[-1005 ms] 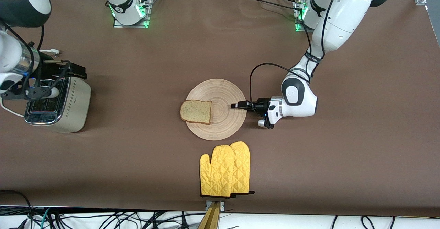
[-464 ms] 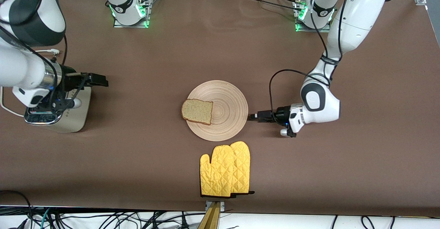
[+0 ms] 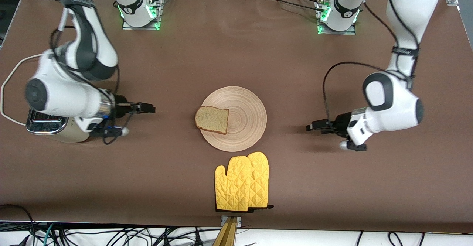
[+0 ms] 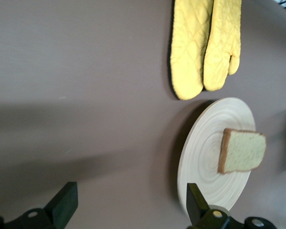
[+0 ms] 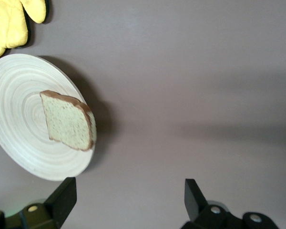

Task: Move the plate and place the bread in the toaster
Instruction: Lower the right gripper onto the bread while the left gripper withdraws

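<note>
The round light-wood plate [image 3: 245,116] lies mid-table with the bread [image 3: 211,119] on it, overhanging the rim toward the right arm's end. My left gripper [image 3: 313,126] is open and empty over bare cloth, well apart from the plate on the left arm's side. My right gripper [image 3: 147,108] is also open and empty, between the toaster [image 3: 42,122] and the plate. The right arm hides most of the toaster. In the left wrist view the left gripper [image 4: 131,198] points at the plate [image 4: 205,157] and bread [image 4: 243,151]. The right wrist view shows the right gripper [image 5: 128,191], plate [image 5: 19,119] and bread [image 5: 69,121].
A pair of yellow oven mitts [image 3: 242,181] lies nearer the front camera than the plate, almost touching its rim. The toaster's white cord [image 3: 7,87] loops at the right arm's end of the table.
My left gripper opened, let go of the plate's rim and drew back toward the left arm's end. My right gripper swung from over the toaster toward the plate.
</note>
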### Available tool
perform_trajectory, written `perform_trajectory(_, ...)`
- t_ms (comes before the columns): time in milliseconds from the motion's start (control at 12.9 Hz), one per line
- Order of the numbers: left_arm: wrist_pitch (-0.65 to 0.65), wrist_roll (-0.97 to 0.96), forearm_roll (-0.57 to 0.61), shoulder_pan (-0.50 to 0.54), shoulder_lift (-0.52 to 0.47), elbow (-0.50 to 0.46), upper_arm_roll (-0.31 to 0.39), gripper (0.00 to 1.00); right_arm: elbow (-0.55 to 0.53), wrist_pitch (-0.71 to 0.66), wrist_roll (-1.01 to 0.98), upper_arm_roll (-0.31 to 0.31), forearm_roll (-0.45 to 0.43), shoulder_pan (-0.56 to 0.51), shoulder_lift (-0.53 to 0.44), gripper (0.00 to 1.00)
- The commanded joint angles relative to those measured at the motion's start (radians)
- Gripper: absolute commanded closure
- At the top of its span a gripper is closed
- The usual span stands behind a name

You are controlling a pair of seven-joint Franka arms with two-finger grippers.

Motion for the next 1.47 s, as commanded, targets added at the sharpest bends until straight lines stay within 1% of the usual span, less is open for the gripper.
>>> perform_trajectory(0, -0.110, -0.026, 0.145, -0.039, -0.107, -0.017, 0.085, 0.00, -0.027, 0.090, 0.034, -0.002, 0.044, 0.045, 0.037, 0.00)
perform_trajectory(77, -0.156, -0.043, 0.222, -0.031, -0.128, 0.008, 0.099, 0.00, -0.035, 0.119, 0.034, -0.002, 0.064, 0.051, 0.057, 0.00)
perform_trajectory(155, -0.202, -0.077, 0.274, -0.033, -0.156, 0.022, 0.114, 0.00, -0.058, 0.160, 0.034, -0.002, 0.091, 0.068, 0.064, 0.00)
perform_trajectory(232, -0.214, -0.132, 0.354, -0.031, -0.197, 0.018, 0.113, 0.00, -0.097, 0.220, 0.034, 0.000, 0.120, 0.084, 0.065, 0.00)
perform_trajectory(309, -0.216, -0.204, 0.467, -0.025, -0.247, 0.007, 0.090, 0.00, -0.142, 0.292, 0.034, 0.000, 0.151, 0.108, 0.065, 0.00)
perform_trajectory(387, -0.239, -0.267, 0.564, -0.018, -0.292, 0.002, 0.050, 0.00, -0.174, 0.352, 0.034, 0.000, 0.179, 0.130, 0.070, 0.00)
perform_trajectory(464, -0.285, -0.327, 0.638, 0.007, -0.324, 0.008, 0.015, 0.00, -0.193, 0.395, 0.034, 0.000, 0.203, 0.150, 0.082, 0.00)
perform_trajectory(541, -0.305, -0.344, 0.673, 0.015, -0.354, 0.008, 0.001, 0.00, -0.205, 0.431, 0.034, 0.000, 0.219, 0.168, 0.093, 0.00)
perform_trajectory(696, -0.325, -0.342, 0.701, 0.027, -0.400, 0.007, -0.001, 0.00, -0.227, 0.487, 0.034, 0.000, 0.252, 0.194, 0.110, 0.00)
perform_trajectory(851, -0.352, -0.349, 0.747, 0.044, -0.433, 0.007, -0.022, 0.00, -0.234, 0.526, 0.034, 0.001, 0.283, 0.213, 0.127, 0.00)
perform_trajectory(928, -0.365, -0.353, 0.750, 0.048, -0.449, 0.008, -0.022, 0.00, -0.236, 0.544, 0.034, 0.001, 0.294, 0.219, 0.136, 0.00)
perform_trajectory(1160, -0.394, -0.384, 0.750, 0.058, -0.475, 0.018, -0.025, 0.00, -0.236, 0.555, 0.034, 0.001, 0.331, 0.231, 0.148, 0.00)
perform_trajectory(1392, -0.434, -0.392, 0.750, 0.059, -0.475, 0.051, -0.030, 0.00, -0.236, 0.560, 0.034, 0.001, 0.340, 0.233, 0.159, 0.00)
